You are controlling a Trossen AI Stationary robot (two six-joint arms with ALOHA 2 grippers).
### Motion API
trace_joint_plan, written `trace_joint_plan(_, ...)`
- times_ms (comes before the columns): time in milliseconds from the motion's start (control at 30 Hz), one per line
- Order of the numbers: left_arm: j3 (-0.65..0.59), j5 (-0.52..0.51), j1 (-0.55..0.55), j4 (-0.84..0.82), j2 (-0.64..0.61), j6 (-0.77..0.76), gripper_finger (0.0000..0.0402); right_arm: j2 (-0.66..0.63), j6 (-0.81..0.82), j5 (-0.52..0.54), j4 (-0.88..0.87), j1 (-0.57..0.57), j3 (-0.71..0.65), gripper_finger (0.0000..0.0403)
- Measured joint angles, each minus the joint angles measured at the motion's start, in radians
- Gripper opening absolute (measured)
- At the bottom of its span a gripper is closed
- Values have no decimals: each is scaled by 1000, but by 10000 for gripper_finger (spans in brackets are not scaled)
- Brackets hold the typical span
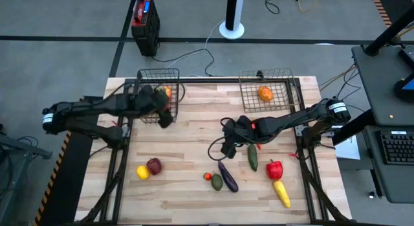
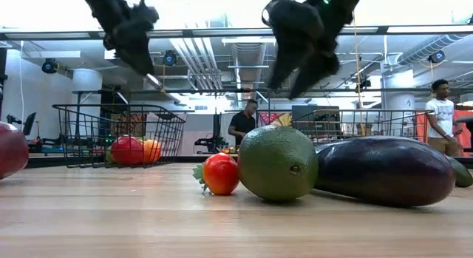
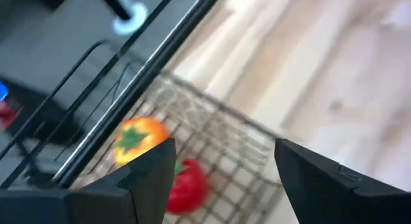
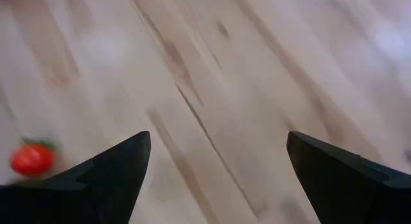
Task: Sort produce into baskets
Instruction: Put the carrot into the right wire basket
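We see bare surface point(image 1: 187, 132) between the purple eggplant point(image 1: 228, 177) and the two baskets behind it. Beside the eggplant crowd a green fruit point(image 1: 217, 182), small tomato point(image 1: 207, 177) and cucumber point(image 1: 252, 157), blocking low passes. Our right tool point(image 1: 228, 150), fingers spread, hangs just behind the eggplant.

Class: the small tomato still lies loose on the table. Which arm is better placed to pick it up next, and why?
Probably the right. Its open gripper hangs empty over the table's middle, near the tomato. The left gripper, also open, is far off by the left basket.
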Motion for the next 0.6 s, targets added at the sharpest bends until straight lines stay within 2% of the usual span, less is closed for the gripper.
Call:
trace_joint_plan(200,-1,-75,-203,23,-28,-63,246,0,133,-88,-208,-2,0,357)
trace_joint_plan(600,-2,-309,-554,60,-19,-223,246,0,241,-139,-476,-41,-21,353)
